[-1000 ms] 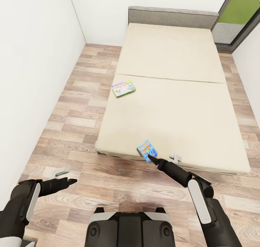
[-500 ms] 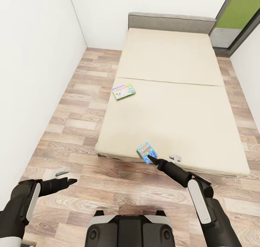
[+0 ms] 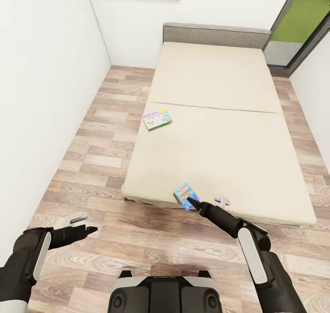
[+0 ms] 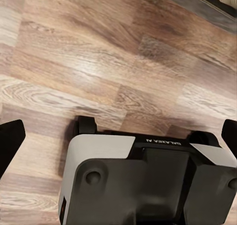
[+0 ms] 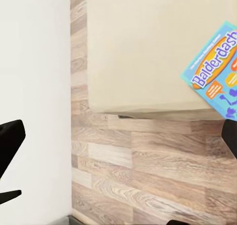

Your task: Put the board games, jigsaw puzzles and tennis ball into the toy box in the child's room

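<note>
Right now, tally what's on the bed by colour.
Blue game box: 1
Green-pink game box: 1
Total: 2, both lying flat on the bed; the blue one is at the near edge, the green-pink one at the edge by the floor.

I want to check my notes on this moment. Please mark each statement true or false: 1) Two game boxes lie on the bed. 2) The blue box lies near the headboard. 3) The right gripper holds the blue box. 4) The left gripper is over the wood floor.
1) True: a blue box and a green-pink box lie on the bed.
2) False: it lies at the foot edge, nearest the robot.
3) False: the right gripper is open, just beside the box, gripping nothing.
4) True: the left gripper is open over the floor.
</note>
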Motion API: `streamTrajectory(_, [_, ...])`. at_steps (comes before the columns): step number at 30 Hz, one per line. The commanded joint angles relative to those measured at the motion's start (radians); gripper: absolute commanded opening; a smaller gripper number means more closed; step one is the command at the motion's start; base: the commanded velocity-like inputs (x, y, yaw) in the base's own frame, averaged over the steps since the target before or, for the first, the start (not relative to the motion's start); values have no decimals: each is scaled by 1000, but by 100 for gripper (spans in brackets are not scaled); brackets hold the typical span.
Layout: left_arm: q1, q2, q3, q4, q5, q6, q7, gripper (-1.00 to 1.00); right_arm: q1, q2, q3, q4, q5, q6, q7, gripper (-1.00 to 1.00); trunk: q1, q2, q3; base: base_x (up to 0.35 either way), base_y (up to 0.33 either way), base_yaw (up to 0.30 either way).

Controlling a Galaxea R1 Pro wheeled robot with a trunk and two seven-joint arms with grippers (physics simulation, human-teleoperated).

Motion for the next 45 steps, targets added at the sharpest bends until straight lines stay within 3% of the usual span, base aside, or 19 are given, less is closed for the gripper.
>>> streamTrajectory(1, [-1, 0, 1, -1, -2, 6, -4, 100, -1, 1, -3, 0, -2, 8, 3, 100, 1, -1, 1, 0, 0, 0])
streamTrajectory(8, [-1, -1, -2, 12, -5, -12, -3, 100, -1, -1, -6, 8, -3, 7, 4, 100, 1, -1, 12, 0, 0, 0])
streamTrajectory(14, [2, -1, -2, 73, -4, -94, 0, 100, -2, -10, -11, 163, -1, -76, 6, 100, 1, -1, 22, 0, 0, 0])
streamTrajectory(16, [2, 3, 0, 126, -6, -131, 3, 100, -2, -15, -13, 192, -2, -90, 10, 100, 1, -1, 25, 0, 0, 0])
streamTrajectory(22, [4, 8, 0, 365, -7, -324, 37, 100, 9, -45, -13, 221, -8, -102, 19, 100, 1, -1, 35, 0, 0, 0])
streamTrajectory(28, [8, 9, -5, 563, -7, -500, 111, 100, 115, -61, -16, 226, -7, -111, 23, 100, 1, -1, 45, 0, 0, 0])
streamTrajectory(33, [14, 10, -3, 704, -6, -670, 129, 100, 199, -64, -18, 223, -5, -116, 57, 100, 1, -1, 53, 0, 0, 0])
streamTrajectory(38, [16, 10, -4, 768, -5, -741, 134, 100, 222, -64, -18, 227, -2, -142, 79, 100, 1, -1, 61, 0, 0, 0])
streamTrajectory(45, [23, 16, 2, 790, -4, -788, 141, 100, 239, -71, -18, 280, -2, -211, 87, 100, 1, -1, 73, 0, 0, 0])
